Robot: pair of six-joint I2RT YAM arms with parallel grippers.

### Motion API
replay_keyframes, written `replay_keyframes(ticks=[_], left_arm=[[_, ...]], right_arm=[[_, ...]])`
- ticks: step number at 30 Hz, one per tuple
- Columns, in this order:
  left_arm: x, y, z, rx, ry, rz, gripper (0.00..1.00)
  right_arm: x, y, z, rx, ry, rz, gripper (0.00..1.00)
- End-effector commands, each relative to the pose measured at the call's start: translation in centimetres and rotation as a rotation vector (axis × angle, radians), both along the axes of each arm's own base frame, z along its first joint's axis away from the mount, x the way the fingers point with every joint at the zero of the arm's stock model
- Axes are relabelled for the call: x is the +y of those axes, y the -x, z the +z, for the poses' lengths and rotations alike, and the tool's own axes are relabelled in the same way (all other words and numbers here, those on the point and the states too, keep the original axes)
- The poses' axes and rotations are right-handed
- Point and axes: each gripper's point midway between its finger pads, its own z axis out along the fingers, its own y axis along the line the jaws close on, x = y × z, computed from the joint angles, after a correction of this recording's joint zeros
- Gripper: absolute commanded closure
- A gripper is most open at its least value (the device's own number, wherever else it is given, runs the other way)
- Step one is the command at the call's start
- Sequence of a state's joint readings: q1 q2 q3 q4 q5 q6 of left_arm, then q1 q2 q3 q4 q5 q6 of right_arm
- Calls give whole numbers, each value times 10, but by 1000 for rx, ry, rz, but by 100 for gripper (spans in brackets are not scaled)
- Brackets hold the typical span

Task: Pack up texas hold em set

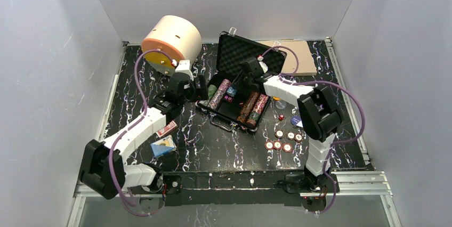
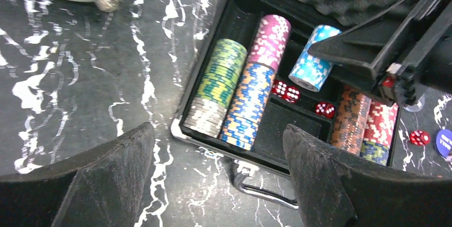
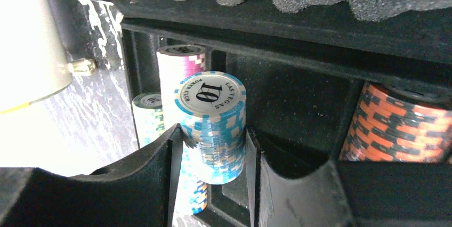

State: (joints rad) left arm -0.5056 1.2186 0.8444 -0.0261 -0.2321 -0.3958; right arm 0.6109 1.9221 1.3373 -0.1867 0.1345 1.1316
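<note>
**A:** Since the right arm reaches across the open case, how much is hidden from above?

**B:** Much of the middle. The blue chip stack is only a speck there, and I cannot read the right fingers from that view. The tan board sits partly behind the raised lid. The cream cylinder is cut off in both wrist views.

**A:** Does the right wrist view settle it?

**B:** Yes. The right fingers are pinching the blue chip stack, one finger against each side. The stack's top face is printed with a 10. It is inside the case, just under the foam lid, with a pink stack and a green one behind it. The bottom of the blue stack is clear of the case floor.

**A:** And the left side?

**B:** The left fingers are spread wide and hold nothing. They frame the case's near edge and its handle. I cannot tell how high they are above the bench.

**A:** What else can you make out?

**B:** Several red dice lie in the case among the chip rows. Loose chips lie on the bench to the right of the case. A red card box and a blue card box lie by the left arm. Their print is too small to read.
</note>
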Motion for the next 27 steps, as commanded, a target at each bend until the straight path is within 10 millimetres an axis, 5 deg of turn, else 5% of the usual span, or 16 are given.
replay_keyframes(ticks=[1,9,14,21,27], left_arm=[[-34,-11,7,-2,82,-117,12],[-75,-40,-10,64,67,-228,22],[-103,-63,-25,99,19,-274,40],[-116,-85,-59,173,-133,-315,57],[-109,-104,-81,231,-310,-322,59]], right_arm=[[-5,-9,70,-156,-68,-4,83],[-38,25,101,-232,11,48,83],[-59,42,102,-261,92,80,83],[-79,52,110,-326,200,142,82],[-91,57,110,-338,250,148,81]])
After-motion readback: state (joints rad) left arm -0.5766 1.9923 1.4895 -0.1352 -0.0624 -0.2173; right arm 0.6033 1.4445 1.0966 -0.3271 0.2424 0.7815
